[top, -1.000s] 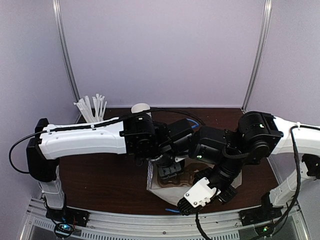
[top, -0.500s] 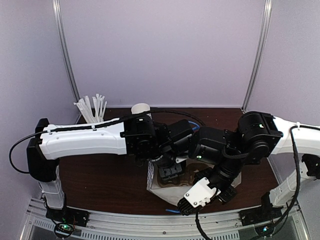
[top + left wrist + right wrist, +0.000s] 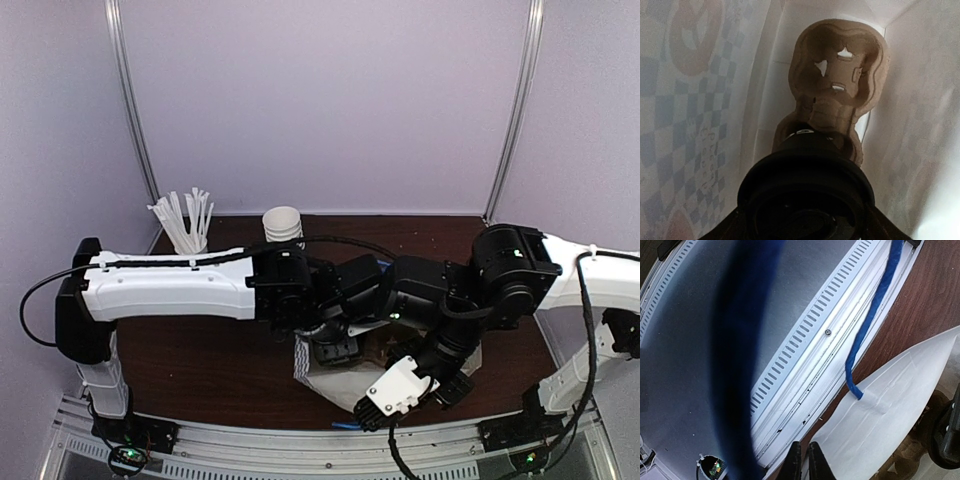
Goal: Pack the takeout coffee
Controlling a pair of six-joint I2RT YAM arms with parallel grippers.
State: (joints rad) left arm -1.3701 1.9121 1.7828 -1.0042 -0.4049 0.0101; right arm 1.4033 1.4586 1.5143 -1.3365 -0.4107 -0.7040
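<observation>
One dark brown bench point(image 3: 200, 350) carries everything, with a slotted metal rail point(image 3: 805, 355) along its near edge. Over it the left arm point(image 3: 170, 285) stretches from the left side to the middle, and the right arm point(image 3: 515, 270) folds in from the right, the two meeting above a white paper bag point(image 3: 318, 382) that stands open near the front edge. On the bag's floor lies a brown moulded-pulp cup carrier point(image 3: 840, 75), cut-out holes in its far pocket. The takeout coffee point(image 3: 805, 195) is down inside the bag over the carrier's near pocket, black dome lid upward; whether it is fully seated I cannot tell. The left hand point(image 3: 803, 227) reaches into the bag and grips the coffee, a dark finger on either side of the lid. The right hand point(image 3: 804, 462) is closed, pinching the bag's near rim just beside a blue cord handle point(image 3: 875, 320). At the back left of the bench stand a stack of lidless white cups point(image 3: 283, 225) and, left of it, a cup of white sticks point(image 3: 185, 230).
</observation>
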